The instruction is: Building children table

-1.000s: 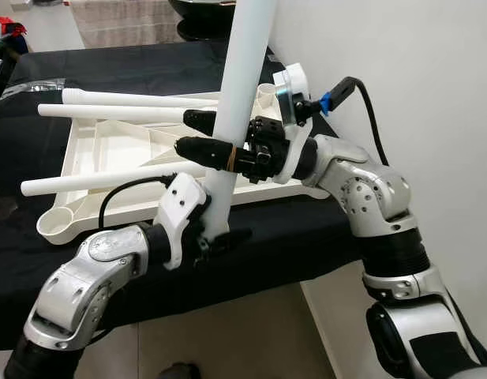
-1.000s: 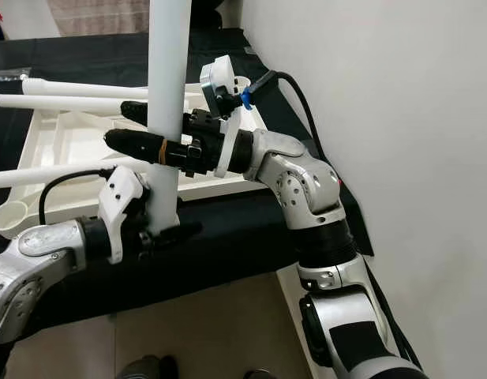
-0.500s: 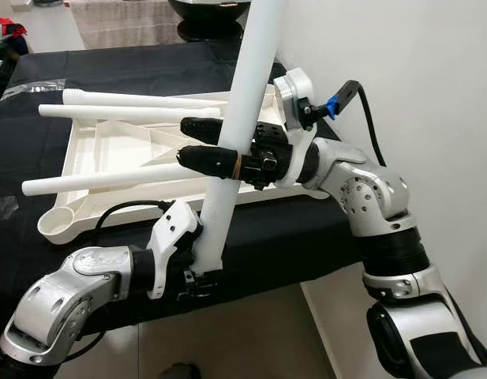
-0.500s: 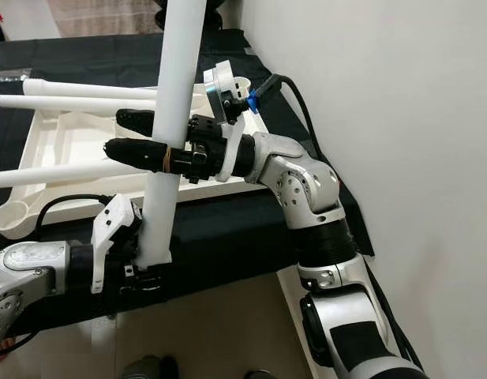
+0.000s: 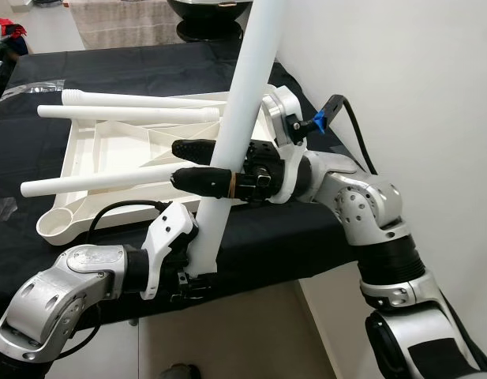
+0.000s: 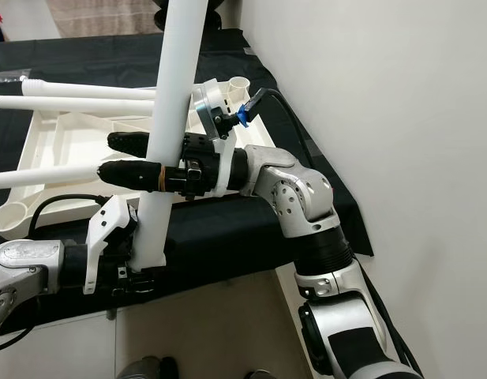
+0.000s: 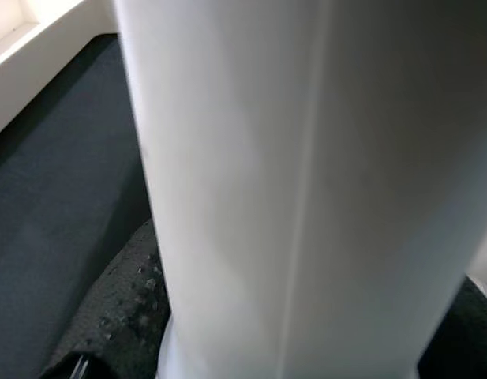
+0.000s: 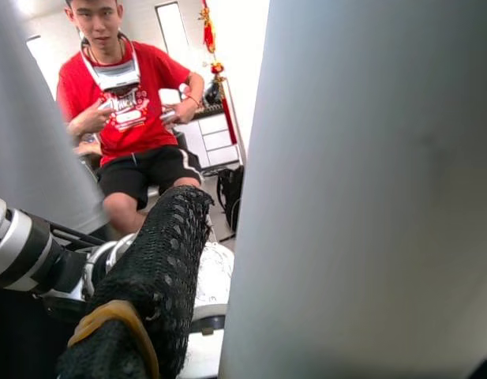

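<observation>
white table leg (image 5: 241,118) stands tilted, clamped by left gripper (image 5: 197,278), right gripper (image 5: 197,163) open around it.

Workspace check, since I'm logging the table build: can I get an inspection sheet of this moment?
Surface: black cloth over the bench.
Job's things: upturned white tabletop with three legs lying across it; loose white leg held tilted.
Clutter: clear plastic wrap.
Grippers: left gripper at the leg's lower end; right gripper straddles its middle.
Cables: black cable on the right wrist.
Surroundings: white wall; person seated in right wrist view.
</observation>
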Controlling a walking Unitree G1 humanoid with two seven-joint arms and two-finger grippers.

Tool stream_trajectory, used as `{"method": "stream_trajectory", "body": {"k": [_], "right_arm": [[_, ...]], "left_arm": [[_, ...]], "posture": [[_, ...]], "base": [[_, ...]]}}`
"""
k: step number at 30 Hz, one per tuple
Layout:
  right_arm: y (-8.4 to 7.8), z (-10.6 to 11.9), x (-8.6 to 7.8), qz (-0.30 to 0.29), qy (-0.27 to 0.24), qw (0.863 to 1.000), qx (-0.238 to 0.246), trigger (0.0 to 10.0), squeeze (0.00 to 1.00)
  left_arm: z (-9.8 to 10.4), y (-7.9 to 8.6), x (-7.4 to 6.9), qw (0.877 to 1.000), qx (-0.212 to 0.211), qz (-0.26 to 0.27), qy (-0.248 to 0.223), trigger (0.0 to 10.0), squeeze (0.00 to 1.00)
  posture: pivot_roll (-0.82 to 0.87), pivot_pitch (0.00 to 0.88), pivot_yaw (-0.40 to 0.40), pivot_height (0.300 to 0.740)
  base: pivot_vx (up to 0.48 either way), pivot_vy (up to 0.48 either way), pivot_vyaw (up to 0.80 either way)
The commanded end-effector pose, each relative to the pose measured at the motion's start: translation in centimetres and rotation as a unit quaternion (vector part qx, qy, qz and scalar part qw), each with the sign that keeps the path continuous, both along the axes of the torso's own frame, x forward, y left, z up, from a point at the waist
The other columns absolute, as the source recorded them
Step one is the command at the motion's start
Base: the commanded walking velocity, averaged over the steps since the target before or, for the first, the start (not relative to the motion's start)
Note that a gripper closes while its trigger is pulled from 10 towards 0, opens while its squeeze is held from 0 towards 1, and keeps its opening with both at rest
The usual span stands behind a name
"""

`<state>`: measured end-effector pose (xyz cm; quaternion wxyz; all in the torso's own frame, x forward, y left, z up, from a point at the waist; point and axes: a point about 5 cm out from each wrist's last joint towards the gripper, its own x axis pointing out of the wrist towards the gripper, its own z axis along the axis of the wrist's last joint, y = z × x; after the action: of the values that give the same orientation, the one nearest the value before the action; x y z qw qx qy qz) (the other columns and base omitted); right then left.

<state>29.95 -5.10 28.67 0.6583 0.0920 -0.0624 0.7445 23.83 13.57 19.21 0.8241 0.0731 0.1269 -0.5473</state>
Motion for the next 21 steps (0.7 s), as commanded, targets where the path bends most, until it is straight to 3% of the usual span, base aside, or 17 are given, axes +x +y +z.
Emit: {"method": "stream_trajectory", "body": {"k": [1, 16, 17, 18, 19, 20, 21], "right_arm": [[0.26, 0.06, -0.50, 0.018, 0.003, 1.000, 0.008, 10.0, 0.00], [0.55, 0.20, -1.03, 0.038, 0.006, 0.999, 0.008, 10.0, 0.00], [0.55, 0.18, -1.05, 0.039, 0.006, 0.999, 0.008, 4.7, 0.00], [0.57, 0.15, -1.08, 0.041, 0.007, 0.999, 0.008, 3.2, 0.00], [0.57, 0.15, -1.08, 0.041, 0.007, 0.999, 0.008, 3.2, 0.00], [0.58, 0.14, -1.15, 0.044, 0.007, 0.999, 0.008, 0.0, 0.00], [0.58, 0.13, -1.19, 0.046, 0.007, 0.999, 0.008, 0.0, 0.00]], "left_arm": [[-0.32, -0.16, -0.35, 1.000, 0.005, -0.015, 0.006, 10.0, 0.00], [-0.73, -0.26, -0.94, 1.000, 0.006, -0.026, 0.016, 10.0, 0.00], [-0.78, -0.24, -0.98, 1.000, 0.006, -0.026, 0.016, 10.0, 0.00], [-0.85, -0.23, -1.03, 0.999, 0.006, -0.026, 0.018, 10.0, 0.00], [-0.85, -0.23, -1.03, 0.999, 0.006, -0.026, 0.018, 10.0, 0.00], [-0.94, -0.22, -1.11, 0.999, 0.007, -0.027, 0.019, 10.0, 0.00], [-1.00, -0.22, -1.16, 0.999, 0.007, -0.027, 0.020, 10.0, 0.00]], "posture": [[0.09, 0.119, -0.031, 0.740], [0.09, 0.112, -0.030, 0.740], [0.09, 0.112, -0.030, 0.740], [0.09, 0.112, -0.029, 0.740], [0.09, 0.112, -0.029, 0.740], [0.09, 0.113, -0.027, 0.740], [0.09, 0.113, -0.027, 0.740]], "base": [[0.000, 0.000, 0.00], [0.000, 0.000, 0.00], [0.000, 0.000, 0.00], [0.000, 0.000, 0.00], [0.000, 0.000, 0.00], [0.000, 0.000, 0.00], [0.000, 0.000, 0.00]]}}
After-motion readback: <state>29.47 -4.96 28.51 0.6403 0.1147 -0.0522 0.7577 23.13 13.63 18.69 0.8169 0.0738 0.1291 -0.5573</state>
